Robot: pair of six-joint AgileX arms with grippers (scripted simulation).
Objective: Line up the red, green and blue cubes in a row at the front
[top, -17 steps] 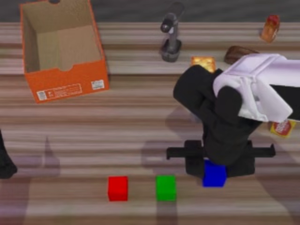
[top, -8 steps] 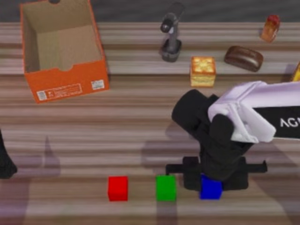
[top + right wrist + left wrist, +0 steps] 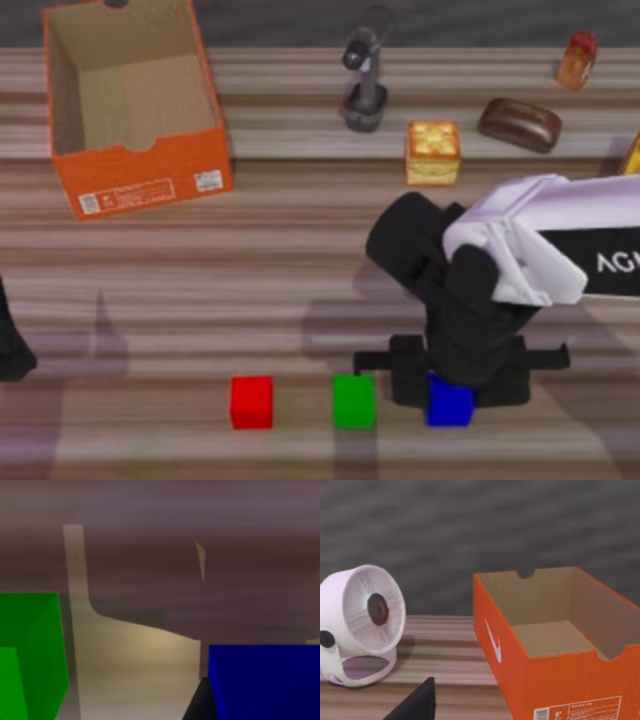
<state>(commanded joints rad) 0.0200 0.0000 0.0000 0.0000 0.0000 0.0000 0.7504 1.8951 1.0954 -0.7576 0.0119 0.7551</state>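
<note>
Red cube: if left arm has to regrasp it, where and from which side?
Likely top-down on the red cube, pinching its two side faces. It sits flat and square to the table edge, with bare table on its left and a gap to the green cube, so fingers should fit on either side.

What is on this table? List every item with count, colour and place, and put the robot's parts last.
red cube: 1, red, front, leftmost in the row
green cube: 1, green, front, middle
blue cube: 1, blue, front, right end, under the right gripper
shoebox: 1, orange, open, back left
fan: 1, white, beside the shoebox, seen only from the left wrist
patterned block: 1, orange and cream, back right
bread: 1, brown, back right
bottle: 1, amber, far right corner
stand: 1, grey, back middle
left arm: 1, black, left edge
right gripper: 1, black, over the blue cube
</note>
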